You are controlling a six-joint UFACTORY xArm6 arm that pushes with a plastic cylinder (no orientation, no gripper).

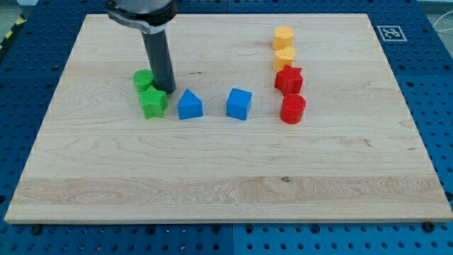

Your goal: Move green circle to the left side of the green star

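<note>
The largest thing before me is the pale wooden board bench [226, 177], lying on a blue perforated base [432, 71] that shows round its edges. A small black-and-white square marker [388, 32] sits at the board's top right corner.

Next in size is my dark straight rod [157, 60], coming down from the view's top left. There is no gripper on this arm, so I have nothing to report as wide, narrow or holding; the rod simply ends in my tip [167, 90]. My tip rests on the board just to the view's right of the green circle block [144, 79], touching or nearly touching it, and just above the green star block [153, 103].

The green circle lies at the view's upper left of the green star, the two touching or all but touching; I cannot tell which.

To the view's right of the star, in a rough row, stand a blue house-shaped block [190, 105] and a blue cube block [239, 104], apart from each other.

Farther to the view's right runs a column: a yellow hexagonal block [283, 37] at the top, a second yellow block [284, 58] touching below it, then a red star-like block [289, 79], then a red cylinder block [292, 109].
</note>
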